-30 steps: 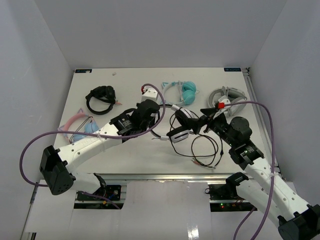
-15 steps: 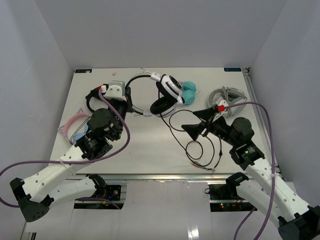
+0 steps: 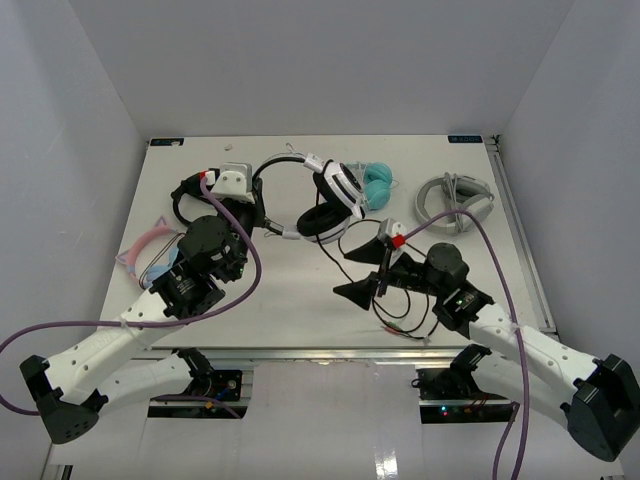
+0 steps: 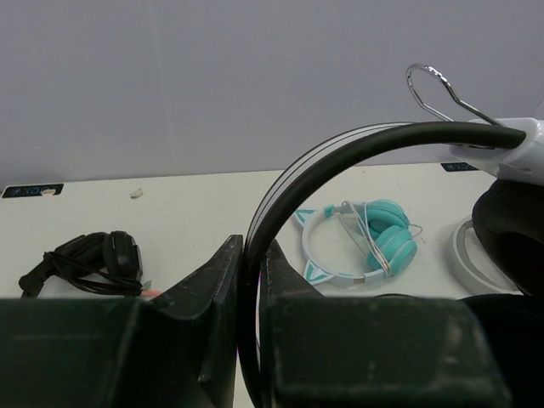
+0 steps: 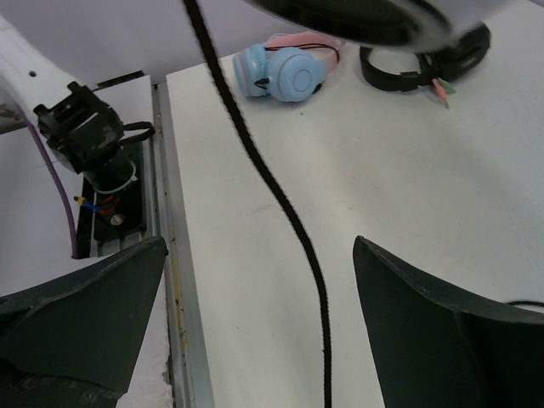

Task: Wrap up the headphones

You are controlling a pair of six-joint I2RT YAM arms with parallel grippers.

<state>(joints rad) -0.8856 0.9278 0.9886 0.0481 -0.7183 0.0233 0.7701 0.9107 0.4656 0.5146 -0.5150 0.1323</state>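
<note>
Left jaws clamp the headband [image 4: 357, 140] of the headphones [image 3: 340, 190]; right jaws are spread wide, the cable [image 5: 255, 166] hanging between them.

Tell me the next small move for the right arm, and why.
Probably close the right fingers on the cable. They stand wide open with the cable running straight between them, not yet touched. The left fingers already pinch the band of the headphones and hold them up, so the loose cable needs a grip before any winding.
</note>
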